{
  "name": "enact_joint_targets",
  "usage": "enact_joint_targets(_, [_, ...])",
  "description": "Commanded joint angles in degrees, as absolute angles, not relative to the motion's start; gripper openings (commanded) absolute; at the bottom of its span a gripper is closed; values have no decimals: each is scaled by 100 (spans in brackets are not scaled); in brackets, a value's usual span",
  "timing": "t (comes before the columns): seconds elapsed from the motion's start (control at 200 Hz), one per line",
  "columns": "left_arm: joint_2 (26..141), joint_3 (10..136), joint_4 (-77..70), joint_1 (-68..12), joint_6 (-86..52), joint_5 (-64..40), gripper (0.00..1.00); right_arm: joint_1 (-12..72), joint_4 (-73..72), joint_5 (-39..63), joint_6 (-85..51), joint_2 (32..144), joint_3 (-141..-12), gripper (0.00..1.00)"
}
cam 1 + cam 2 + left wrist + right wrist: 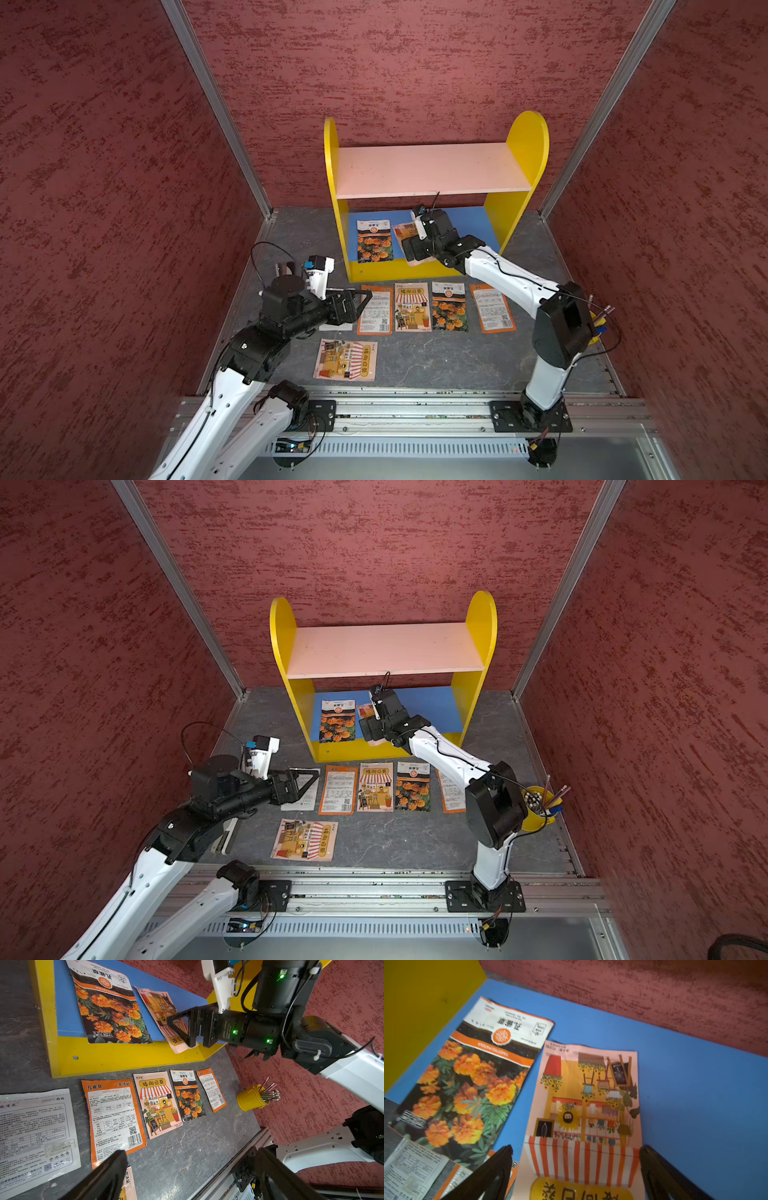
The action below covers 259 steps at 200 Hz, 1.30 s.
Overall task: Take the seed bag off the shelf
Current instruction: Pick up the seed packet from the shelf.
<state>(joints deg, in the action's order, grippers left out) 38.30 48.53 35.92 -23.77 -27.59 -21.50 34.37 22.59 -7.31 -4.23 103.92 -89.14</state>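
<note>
**Right gripper** (576,1148): jaws spread wide, one on either side of the near end of the pink seed bag (583,1095), lettered 矮向日葵. The bag lies flat on the blue lower board (675,1084) of the shelf (528,141). Just beside the gripper is the marigold bag (477,1084), marked 孔雀草, TAGETES PATULA.
**Left gripper** (192,1152): open and empty, above an orange packet (114,1118) branded 花沃呈.

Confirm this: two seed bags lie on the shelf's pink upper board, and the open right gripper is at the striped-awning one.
Wrong board: the marigold bag and the striped-awning bag lie on the blue lower board of the shelf, as the right wrist view shows. The rest holds: the open right gripper is at the striped-awning bag.
</note>
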Motion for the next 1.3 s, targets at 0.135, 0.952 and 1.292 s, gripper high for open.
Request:
enact_joint_targets(0.135, [3776,4834,3516,-2402,-2731,-2144,100,3419,2616,-238,-985,9426,-8744,98])
enact_joint_targets(0.952, [3943,4608,3051,-2447,-2927,-2294,100,3421,-2926,123,-6360,7858,-3940,77])
enact_joint_targets(1.292, [3770,4597,3299,-2452,-2884,-2145,100,3419,-3952,278,-6900,9210,-4327,70])
